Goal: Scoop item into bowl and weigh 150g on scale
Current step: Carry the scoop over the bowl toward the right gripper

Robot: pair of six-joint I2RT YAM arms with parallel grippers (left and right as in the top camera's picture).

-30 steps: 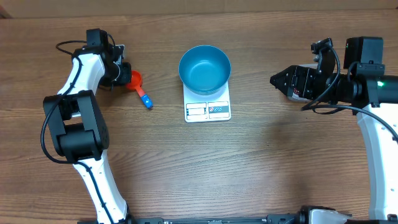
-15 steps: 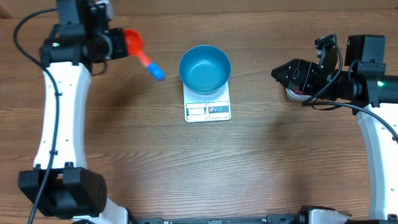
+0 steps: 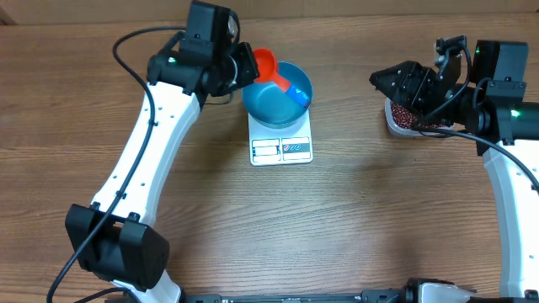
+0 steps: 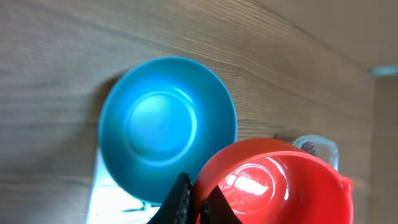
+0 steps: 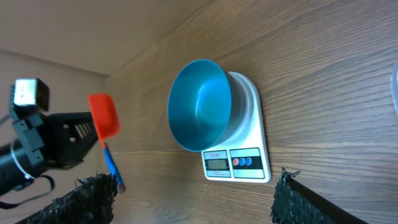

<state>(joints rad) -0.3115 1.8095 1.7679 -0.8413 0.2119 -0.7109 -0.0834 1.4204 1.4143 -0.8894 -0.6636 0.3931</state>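
Where the wooden worktop [image 3: 354, 219] lies nearest the arms' bases, it carries nothing but grain. Past that stands the white kitchen scale [image 3: 281, 148], its display strip and buttons on the near edge. The bright-blue bowl [image 3: 274, 105] sits on the scale's platform and overhangs it on the far side.

The left tool [image 3: 246, 67] hangs over the bowl's far-left rim. It is clenched on the edge of a red measuring scoop [image 3: 264, 63], and its dark fingertips [image 4: 180, 198] pinch the cup's wall. From above, the red cup lies over the rim and the blue handle slants across the bowl's mouth. The right wrist view shows the scoop in the air, apart from the bowl, with the handle hanging down. In the left wrist view the cup's glossy red inside faces the camera, with the bowl beyond it.

Far to the right, well apart from the bowl and scale, the red-brown beans [image 3: 408, 119] lie heaped in a clear plastic tub [image 3: 394, 128]. The right tool [image 3: 379, 82] is above the tub's far-left side and points toward the bowl. Its two fingers are spread wide and grasp nothing.
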